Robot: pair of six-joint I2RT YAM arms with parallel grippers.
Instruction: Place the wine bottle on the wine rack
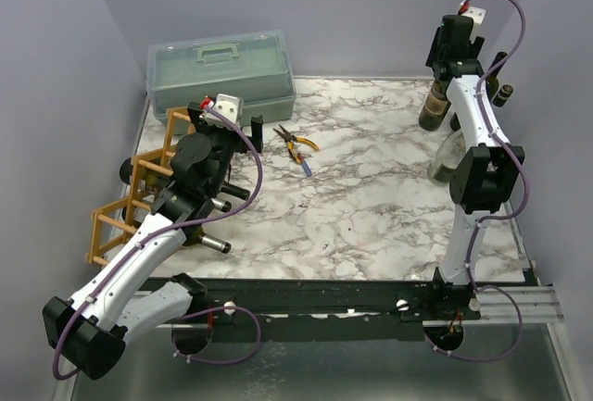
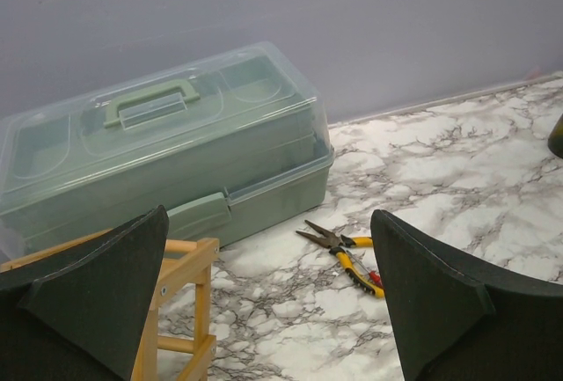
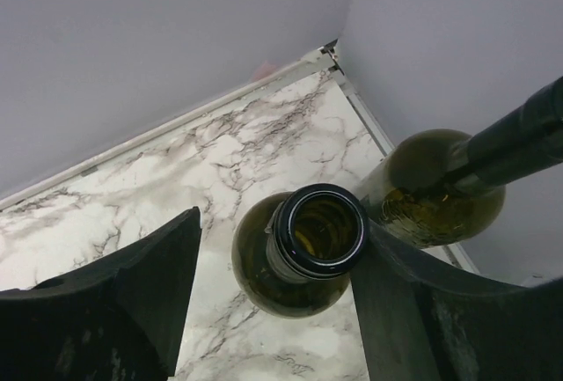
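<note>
- right gripper [image 3: 280, 233] reached at a strong slant to the wine bottle [image 3: 264, 289], jaws spread, one finger on each side of the neck. the finger away from the wine rack [image 2: 205, 306] sat at or almost at the lip; the other was well apart. nothing was clamped.
- the wine bottle stood upright in the corner of the table [image 1: 371, 197] farthest across from the rack. judged the slanted approach sensible, since the neck was the narrowest part for the jaws to span.
- bottle mouth was uncorked and dark inside; could not tell if any liquid was in it.
- second bottle [image 3: 440, 187], dark-capped, stood just beside it on the side away from the rack. whether the two touched, could not tell.
- left gripper [image 2: 268, 223] hovered over the rack's far end, jaws wide, nothing between them. judged it parked there to receive or steady a bottle.
- the rack already held racked bottles [image 1: 218, 244] lying down, capped necks poking out of the cells; at least two. other cells were hidden under the arm.
- toolbox [image 2: 176, 161] sat just behind the rack, lid shut; contents unreadable through the cloudy lid.
- pliers [image 2: 347, 253] lay on the marble near the rack, toward the wine bottle's side.
</note>
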